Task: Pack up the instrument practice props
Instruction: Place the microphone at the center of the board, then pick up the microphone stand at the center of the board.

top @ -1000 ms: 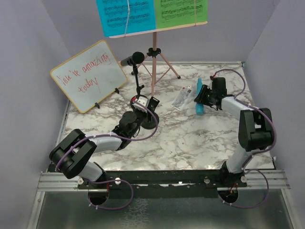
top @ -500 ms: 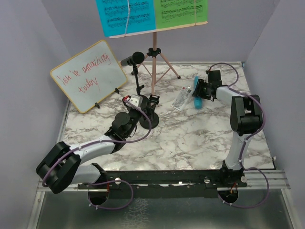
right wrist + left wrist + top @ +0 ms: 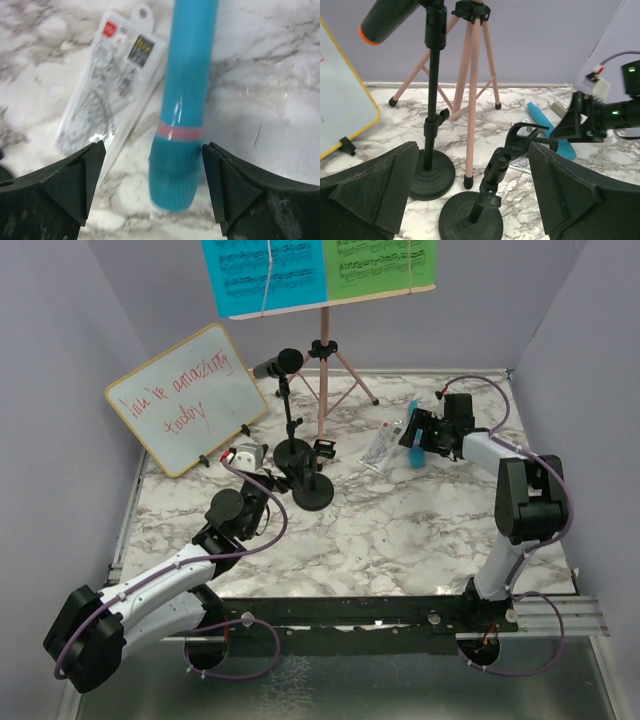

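My left gripper (image 3: pixel 272 478) is open and empty. In its wrist view (image 3: pixel 472 150) the short black mic holder (image 3: pixel 492 185) stands just ahead between the wide fingers, untouched. The tall mic holder (image 3: pixel 293 453) carries the black microphone (image 3: pixel 278 363). The pink tripod music holder (image 3: pixel 322 380) stands behind, with the blue sheet (image 3: pixel 265 275) and green sheet (image 3: pixel 380 262) on its tray. My right gripper (image 3: pixel 415 430) is open over the blue microphone (image 3: pixel 182 115), which lies between its fingers on the marble.
A yellow-framed whiteboard (image 3: pixel 185 395) with red writing leans at the back left. A clear plastic packet (image 3: pixel 382 445) lies just left of the blue microphone, also in the right wrist view (image 3: pixel 112 95). Purple walls close the back and sides.
My left gripper has drawn back to the left, away from the short mic holder. My right gripper has stayed nearly in place, over the blue microphone.
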You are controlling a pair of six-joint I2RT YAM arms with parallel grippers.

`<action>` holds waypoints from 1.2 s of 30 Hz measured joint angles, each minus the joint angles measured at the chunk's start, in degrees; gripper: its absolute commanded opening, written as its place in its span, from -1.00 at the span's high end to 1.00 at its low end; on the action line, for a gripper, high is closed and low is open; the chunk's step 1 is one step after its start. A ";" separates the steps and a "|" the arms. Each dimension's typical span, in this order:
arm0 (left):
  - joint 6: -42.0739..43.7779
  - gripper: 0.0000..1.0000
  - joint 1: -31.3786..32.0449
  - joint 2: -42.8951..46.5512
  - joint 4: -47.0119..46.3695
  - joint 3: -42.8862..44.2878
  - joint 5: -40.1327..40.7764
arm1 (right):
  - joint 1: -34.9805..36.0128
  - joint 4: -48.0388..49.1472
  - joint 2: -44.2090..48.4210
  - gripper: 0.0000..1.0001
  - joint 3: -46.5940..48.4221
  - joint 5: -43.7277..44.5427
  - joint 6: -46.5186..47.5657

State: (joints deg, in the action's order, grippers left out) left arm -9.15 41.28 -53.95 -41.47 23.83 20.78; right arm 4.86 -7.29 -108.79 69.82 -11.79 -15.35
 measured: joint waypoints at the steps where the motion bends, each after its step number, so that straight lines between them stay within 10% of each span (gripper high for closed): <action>1: -0.28 -0.98 0.00 0.87 0.66 -0.55 0.55 | 0.02 1.22 2.69 -0.75 -2.56 -0.96 0.09; 18: -9.05 -0.98 0.46 16.59 7.74 -11.02 5.70 | 15.26 30.32 33.29 -0.80 -38.07 -8.52 1.77; 36: -15.17 -0.98 1.22 40.83 20.20 -20.59 13.46 | 34.07 72.22 8.55 -0.62 -37.29 -6.23 3.50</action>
State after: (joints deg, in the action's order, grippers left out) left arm -24.32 42.50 -13.13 -21.28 3.25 34.24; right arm 38.94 64.93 -100.25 32.53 -18.02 -11.86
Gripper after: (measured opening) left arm 0.989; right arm 0.827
